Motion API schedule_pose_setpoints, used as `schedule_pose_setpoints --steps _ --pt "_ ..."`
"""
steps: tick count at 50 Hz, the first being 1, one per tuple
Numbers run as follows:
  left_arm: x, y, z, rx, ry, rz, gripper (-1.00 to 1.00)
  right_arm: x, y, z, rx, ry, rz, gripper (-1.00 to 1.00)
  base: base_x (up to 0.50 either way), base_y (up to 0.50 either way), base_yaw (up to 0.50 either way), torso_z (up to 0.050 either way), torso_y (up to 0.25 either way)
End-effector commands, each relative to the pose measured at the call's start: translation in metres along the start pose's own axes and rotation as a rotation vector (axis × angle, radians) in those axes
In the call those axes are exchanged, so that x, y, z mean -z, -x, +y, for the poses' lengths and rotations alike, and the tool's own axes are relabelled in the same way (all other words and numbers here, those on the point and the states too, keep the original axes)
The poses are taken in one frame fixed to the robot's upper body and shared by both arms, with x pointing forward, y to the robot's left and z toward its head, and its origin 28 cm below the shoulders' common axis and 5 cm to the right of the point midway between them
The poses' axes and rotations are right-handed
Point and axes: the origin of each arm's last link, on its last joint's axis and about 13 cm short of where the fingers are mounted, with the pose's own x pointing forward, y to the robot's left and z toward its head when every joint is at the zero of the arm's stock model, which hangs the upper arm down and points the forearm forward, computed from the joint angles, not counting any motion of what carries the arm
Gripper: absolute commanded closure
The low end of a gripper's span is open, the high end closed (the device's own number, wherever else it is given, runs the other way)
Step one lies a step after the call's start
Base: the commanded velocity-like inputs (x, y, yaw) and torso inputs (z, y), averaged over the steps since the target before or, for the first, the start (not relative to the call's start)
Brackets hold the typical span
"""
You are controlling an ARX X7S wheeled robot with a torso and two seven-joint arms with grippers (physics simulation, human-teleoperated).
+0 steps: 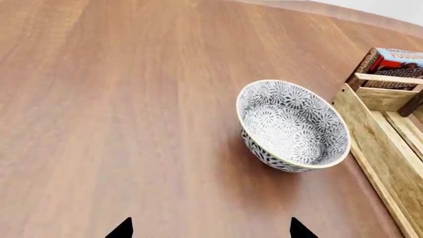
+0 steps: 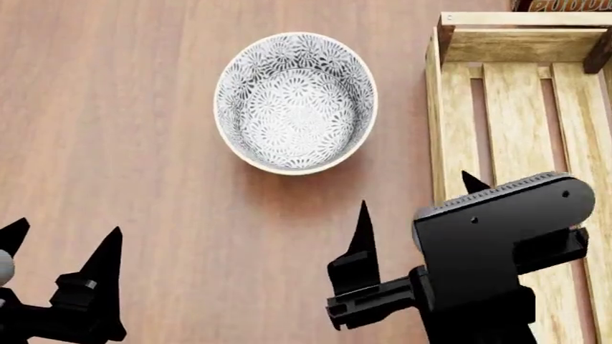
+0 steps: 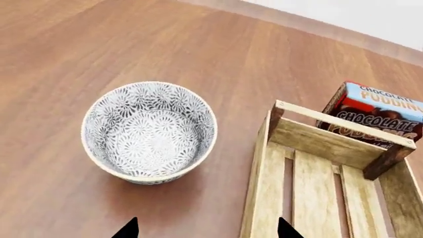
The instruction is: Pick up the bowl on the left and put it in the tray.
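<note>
1. While both arms hang back from it, the bowl [image 2: 295, 102] sits upright on the wooden table [image 2: 115, 107], ahead of the left gripper [image 2: 57, 247] and off to its right, just beside the tray [image 2: 497, 122] but not touching it
2. Left gripper: fingers spread, nothing between them; right gripper [image 2: 416, 208] also spread and empty, partly over the tray's near slats
3. Bowl looks like glazed ceramic: rigid, probably fairly heavy, slick, would chip if dropped
4. Best hold is likely the cream rim, one finger inside, one outside the wall
5. Pudding box [image 3: 373, 116] stands beyond the tray's far end, though whether they touch is hard to tell
</note>
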Motion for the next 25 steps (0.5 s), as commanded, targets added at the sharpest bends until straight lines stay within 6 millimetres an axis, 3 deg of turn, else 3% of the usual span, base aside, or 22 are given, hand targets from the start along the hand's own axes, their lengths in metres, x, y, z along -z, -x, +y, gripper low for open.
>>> schedule_pose_setpoints --steps 1,12,25 --pt "0.003 0.000 0.000 0.005 -0.012 0.019 -1.00 -0.014 -0.030 -0.021 -0.100 0.214 0.023 -1.00 0.00 0.00 0.00 0.000 0.000" --pt "0.005 0.001 0.000 0.011 -0.020 0.030 -1.00 -0.033 -0.068 -0.030 -0.254 0.470 0.054 -1.00 0.00 0.00 0.00 0.000 0.000" --pt "0.012 0.003 0.005 0.003 -0.006 0.049 -1.00 -0.021 -0.106 -0.023 -0.350 0.761 0.086 -1.00 0.00 0.00 0.00 0.000 0.000"
